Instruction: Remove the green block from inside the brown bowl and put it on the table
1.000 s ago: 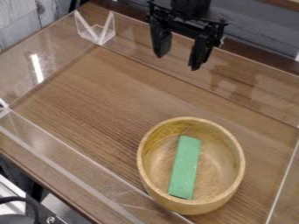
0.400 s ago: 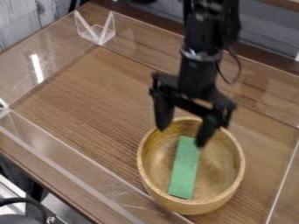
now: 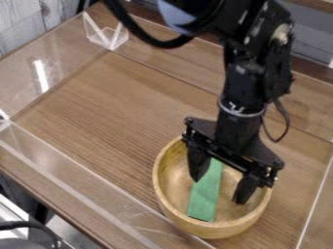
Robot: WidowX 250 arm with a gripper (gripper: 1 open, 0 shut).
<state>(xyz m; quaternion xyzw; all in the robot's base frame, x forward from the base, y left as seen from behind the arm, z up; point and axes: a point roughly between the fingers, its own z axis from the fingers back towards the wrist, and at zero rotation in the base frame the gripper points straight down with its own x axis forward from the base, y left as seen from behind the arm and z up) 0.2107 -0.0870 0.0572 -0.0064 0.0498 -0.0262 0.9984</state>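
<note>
One long flat bright-green block [image 3: 205, 195] seen lying in round tan wooden bowl [image 3: 169, 185]; black gripper [image 3: 231, 182] lowered over it, jaws spread wide, nothing gripped. Lift-out and placement on wood-grain surface [image 3: 104, 107] left undone.

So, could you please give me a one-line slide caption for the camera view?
Open gripper pointing down into the brown bowl, fingers either side of the green block lying inside.
</note>
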